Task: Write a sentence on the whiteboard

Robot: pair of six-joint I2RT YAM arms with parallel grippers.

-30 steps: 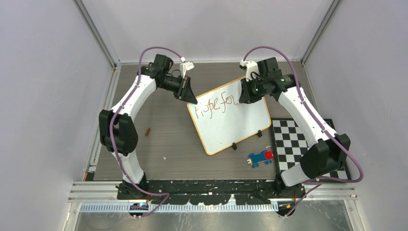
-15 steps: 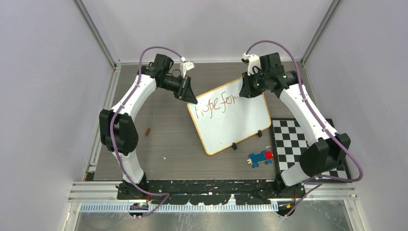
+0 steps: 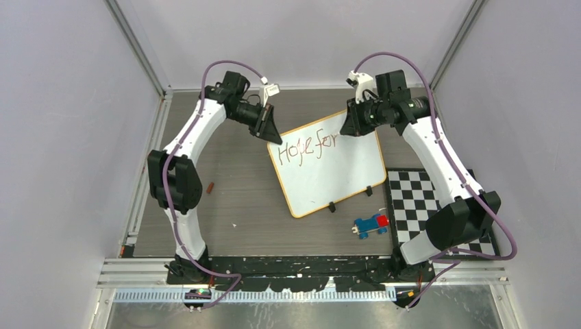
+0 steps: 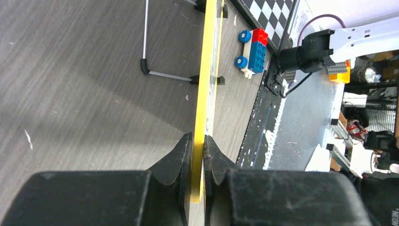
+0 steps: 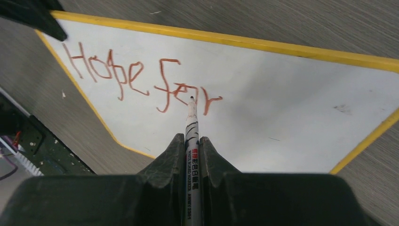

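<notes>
**Item 1: whiteboard** (image 3: 329, 171). Yellow-framed and propped on a wire stand at the middle of the table (image 3: 233, 205). It is skewed, with its far edge rising toward 1 o'clock. "Hope for" (image 5: 141, 80) is written in red along the top.

**Item 2: left gripper** (image 4: 197, 146). At the board's 10 o'clock corner. Its jaws are narrow and pinch the yellow edge between them.

**Item 3: right gripper** (image 5: 192, 141). Over the board's 1 o'clock corner. Its jaws are clamped close on a marker (image 5: 191, 117), whose tip is near the "r", lifted off the surface.

**Item 4: toy brick car** (image 3: 371, 224). Blue and red, on the table at 5 o'clock from the board, apart from it.

**Item 5: checkered mat** (image 3: 425, 205). At 4 o'clock, beside the board.

**Item 6: small brown piece** (image 3: 211, 187). At 9 o'clock, well apart from the board.
</notes>
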